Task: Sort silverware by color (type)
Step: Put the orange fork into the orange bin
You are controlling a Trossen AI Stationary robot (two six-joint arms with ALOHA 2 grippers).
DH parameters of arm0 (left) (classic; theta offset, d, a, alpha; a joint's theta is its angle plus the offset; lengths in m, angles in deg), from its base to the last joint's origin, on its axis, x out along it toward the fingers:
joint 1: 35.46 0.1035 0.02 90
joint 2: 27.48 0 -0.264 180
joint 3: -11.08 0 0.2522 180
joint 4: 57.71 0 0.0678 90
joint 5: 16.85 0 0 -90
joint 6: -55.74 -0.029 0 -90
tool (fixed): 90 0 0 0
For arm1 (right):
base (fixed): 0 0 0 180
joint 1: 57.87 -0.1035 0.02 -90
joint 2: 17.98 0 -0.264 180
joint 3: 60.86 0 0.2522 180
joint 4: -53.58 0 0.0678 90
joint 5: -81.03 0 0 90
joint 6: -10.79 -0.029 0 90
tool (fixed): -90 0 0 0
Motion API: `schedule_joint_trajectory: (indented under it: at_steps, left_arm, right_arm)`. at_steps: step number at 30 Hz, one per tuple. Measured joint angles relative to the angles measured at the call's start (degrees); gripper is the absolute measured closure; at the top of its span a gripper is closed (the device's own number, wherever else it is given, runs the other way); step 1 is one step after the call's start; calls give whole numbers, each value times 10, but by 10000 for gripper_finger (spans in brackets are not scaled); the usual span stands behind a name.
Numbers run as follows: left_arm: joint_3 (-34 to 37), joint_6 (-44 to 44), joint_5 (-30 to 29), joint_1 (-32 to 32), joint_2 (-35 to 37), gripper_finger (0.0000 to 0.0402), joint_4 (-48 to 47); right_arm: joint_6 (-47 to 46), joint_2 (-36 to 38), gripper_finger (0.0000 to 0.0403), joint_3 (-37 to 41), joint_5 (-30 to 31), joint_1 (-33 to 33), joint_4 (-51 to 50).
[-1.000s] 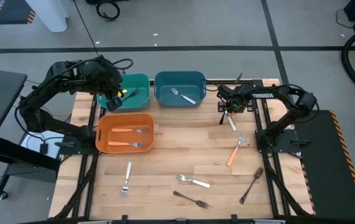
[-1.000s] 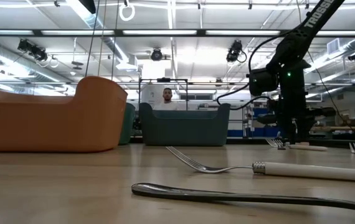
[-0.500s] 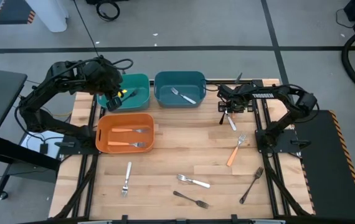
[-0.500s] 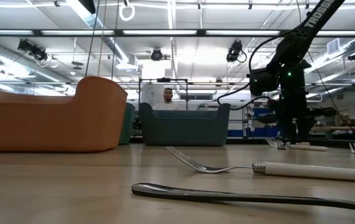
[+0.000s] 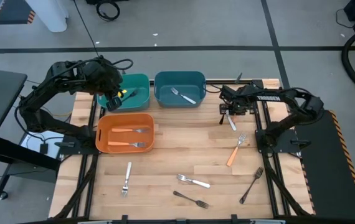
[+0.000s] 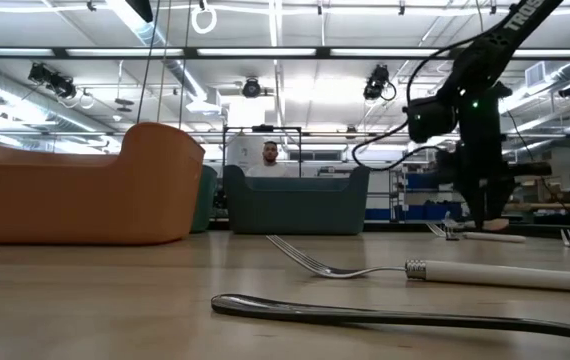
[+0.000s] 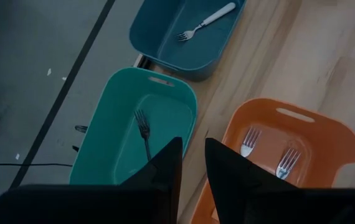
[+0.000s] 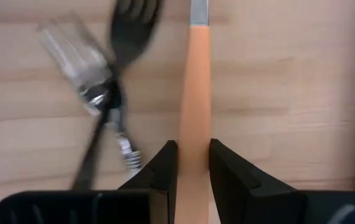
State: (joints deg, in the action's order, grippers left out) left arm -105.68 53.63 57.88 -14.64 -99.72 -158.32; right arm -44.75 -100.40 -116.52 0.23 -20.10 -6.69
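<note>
sorted so far, upper left of the high view: orange bin (image 5: pixel 125 132) with two orange-handled forks (image 5: pixel 129 137); teal bin (image 5: pixel 131 93) with one black fork (image 7: pixel 144 133); blue bin (image 5: pixel 179 89) with one white-handled fork (image 5: pixel 183 95). unsorted on the wooden table (image 5: pixel 165 168): small cluster of forks (image 5: pixel 228 117) at upper right, orange-handled fork (image 5: pixel 235 151) right of centre, white-handled fork (image 5: pixel 127 179) lower left, white-handled fork (image 5: pixel 194 182) and black fork (image 5: pixel 191 200) bottom centre, black fork (image 5: pixel 251 185) lower right. right gripper (image 5: pixel 233 109) over the cluster, fingers astride an orange handle (image 8: pixel 194 99), firm grasp not confirmable. left gripper (image 5: pixel 110 93) above the teal bin, narrowly parted, nothing held. judged under halfway.
</note>
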Motion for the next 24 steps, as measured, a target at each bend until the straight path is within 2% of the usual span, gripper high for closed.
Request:
schedule_joint_trajectory:
  at_steps: [5, 13, 24]
  left_arm:
    - [0, 3, 0, 0, 0, 322, 0]
    - [0, 17, 0, 0, -2, 322, 7]
    - [0, 85, 0, 0, -3, 322, 43]
  right_arm:
    - [2, 49, 324, 0, 26, -8, -12]
    - [6, 141, 324, -1, 27, -29, 13]
    - [85, 215, 324, -2, 27, -78, 194]
